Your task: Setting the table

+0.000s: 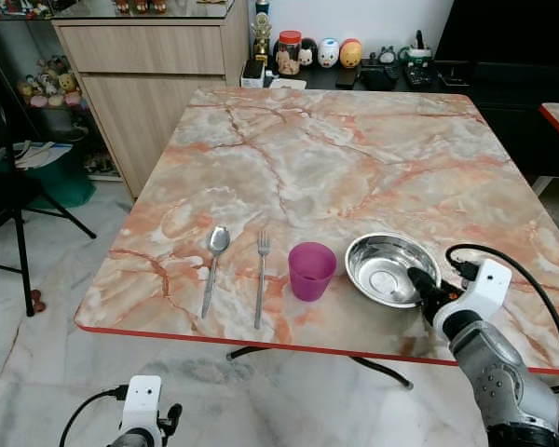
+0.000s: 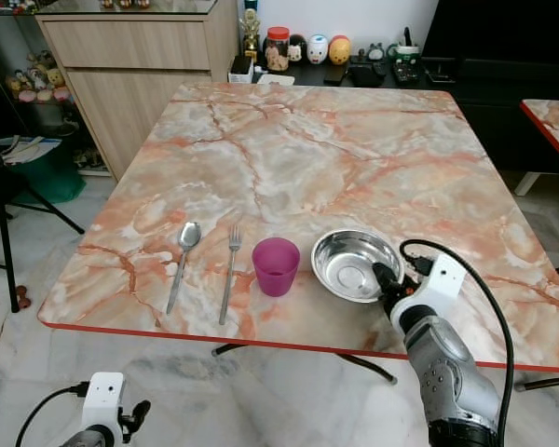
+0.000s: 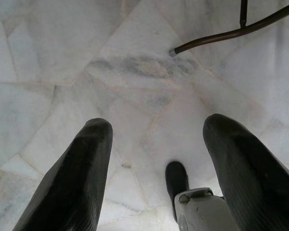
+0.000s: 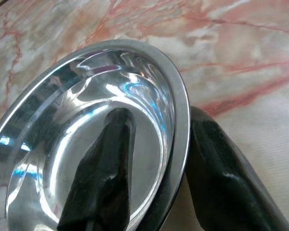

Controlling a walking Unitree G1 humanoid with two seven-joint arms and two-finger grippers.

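The right hand (image 4: 159,192) grips the bowl (image 1: 388,268) by its rim, one finger (image 4: 103,178) inside and the other outside against the wall; the bowl sits on the counter (image 1: 335,158) near the front edge, toward the right corner. Just beside the bowl, on its left, stands a purple cup (image 1: 311,270); left of the cup lies a fork (image 1: 261,279), and left of that a spoon (image 1: 213,265), both pointing away from the front edge, apart from each other. The left hand (image 3: 159,159) hangs low below the counter's front edge over the marble floor (image 3: 62,57), its fingers (image 3: 72,183) spread apart and holding nothing; a dark curved counter leg (image 3: 221,34) crosses the floor beyond it.
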